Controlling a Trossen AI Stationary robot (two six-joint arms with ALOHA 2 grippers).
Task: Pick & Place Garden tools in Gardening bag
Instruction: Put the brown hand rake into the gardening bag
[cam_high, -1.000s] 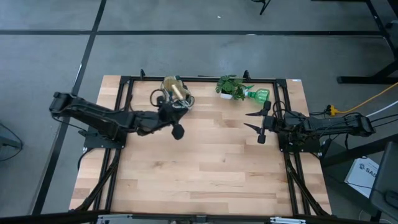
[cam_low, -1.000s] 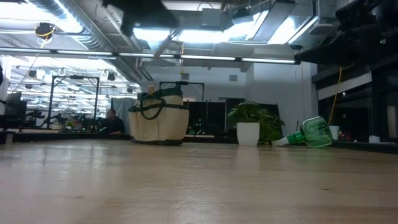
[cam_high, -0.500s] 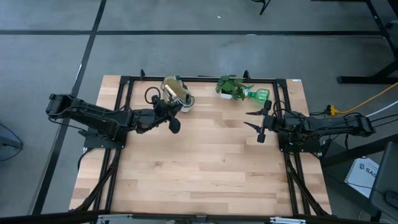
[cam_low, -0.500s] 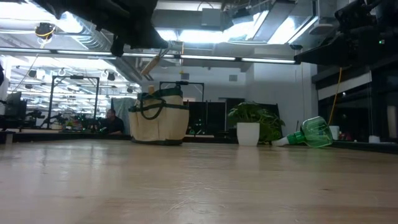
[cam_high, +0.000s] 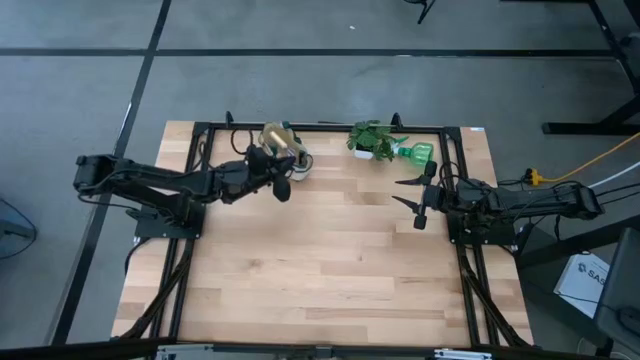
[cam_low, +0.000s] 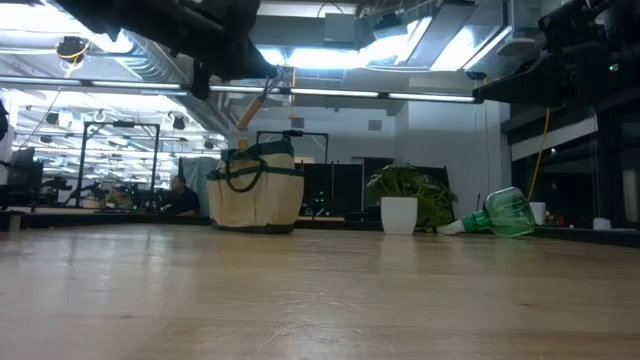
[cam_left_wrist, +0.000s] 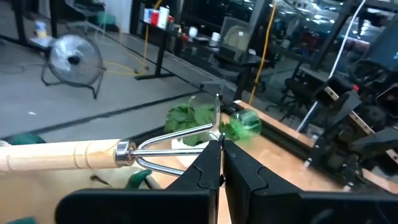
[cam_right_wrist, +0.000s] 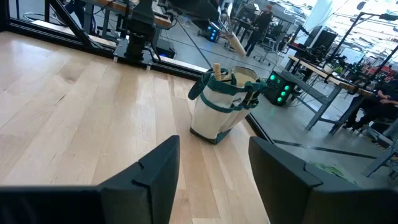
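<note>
Left gripper (cam_high: 268, 168): has moved toward the gardening bag (cam_high: 283, 150) since a second ago, fingers pinched on the hand fork (cam_left_wrist: 112, 152), wooden handle, metal tines.
Right gripper (cam_high: 409, 194): unmoved at the right edge, fingers spread.
Room: bare table (cam_high: 320, 270) in front.
Green plastic tool (cam_high: 416, 152): lying beside the potted plant (cam_high: 374, 138), far edge.

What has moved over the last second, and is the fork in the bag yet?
The left tool, shut on the hand fork, has carried it back across the table toward the gardening bag and now holds it just above the bag's near side, handle angled over the opening; the fork is not released yet. The right tool stayed open and parked; the green plastic tool and potted plant did not move.
</note>
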